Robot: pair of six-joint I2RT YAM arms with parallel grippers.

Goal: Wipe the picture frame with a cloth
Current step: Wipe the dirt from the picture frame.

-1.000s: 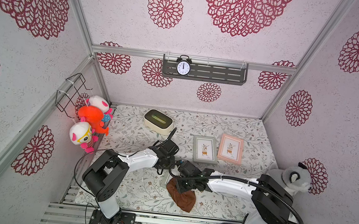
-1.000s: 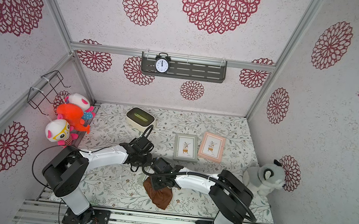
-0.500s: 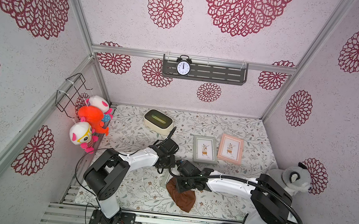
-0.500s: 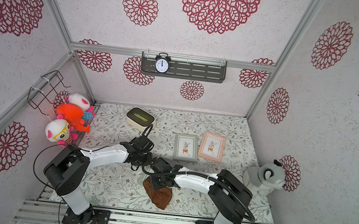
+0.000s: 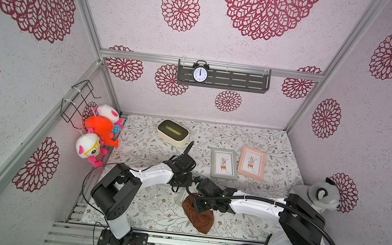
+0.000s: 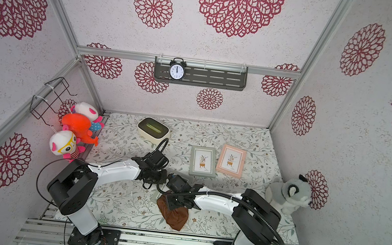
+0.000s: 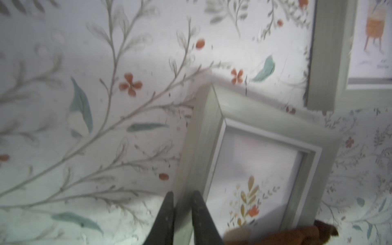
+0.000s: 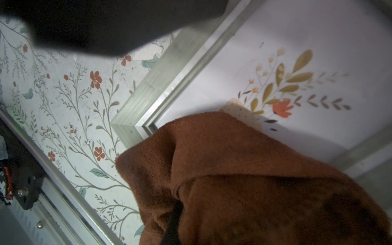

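Wiping looks under way, not finished, on the floral bench [image 5: 145, 205]. A grey-green picture frame [image 7: 265, 118] sits near the front edge beneath both arms. The rust-brown cloth [image 8: 233, 169] is draped over one corner of its glass — most of the pane and rails are bare. The right pincer [image 5: 202, 205] is closed, bunching the cloth. The left pincer [image 7: 182, 196], narrowly parted, straddles the frame's outer edge — whether it pinches is unclear.

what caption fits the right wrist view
Rust-brown cloth lying over one end of the grey-green picture frame, floral tabletop beside it.
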